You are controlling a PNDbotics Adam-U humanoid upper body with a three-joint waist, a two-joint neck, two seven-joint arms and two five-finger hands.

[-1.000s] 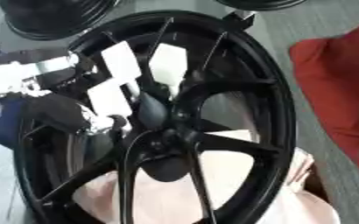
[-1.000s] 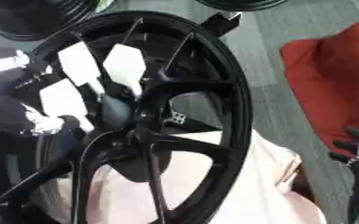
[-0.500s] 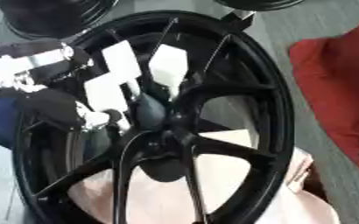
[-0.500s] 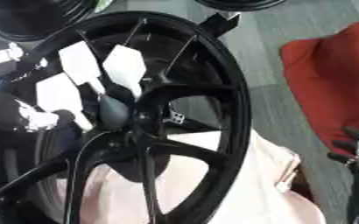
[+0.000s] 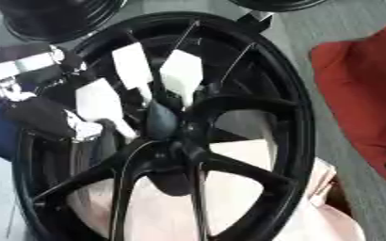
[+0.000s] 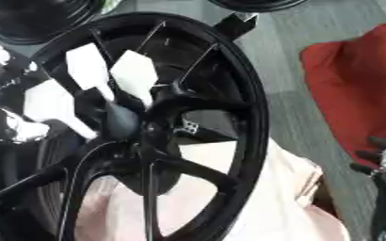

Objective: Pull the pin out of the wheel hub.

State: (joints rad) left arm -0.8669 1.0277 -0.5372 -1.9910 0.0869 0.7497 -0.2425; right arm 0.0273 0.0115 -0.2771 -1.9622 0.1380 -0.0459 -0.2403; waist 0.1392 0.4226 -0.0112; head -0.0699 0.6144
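A large black multi-spoke alloy wheel point(image 5: 229, 155) filled most of the view, its rim close against other black wheels point(image 5: 56, 19) at the top and lying over a pale pink cloth point(image 6: 262, 197) below. A red cloth point(image 5: 369, 89) lay well apart to the right on grey floor point(image 6: 311, 28). The left robot hand point(image 5: 106, 101) reached in from the left, its fingers point(image 5: 180, 73) closed on a white block by the hub point(image 5: 163, 122). The right robot hand point(image 6: 381, 160) rested at the lower right, fingers relaxed.
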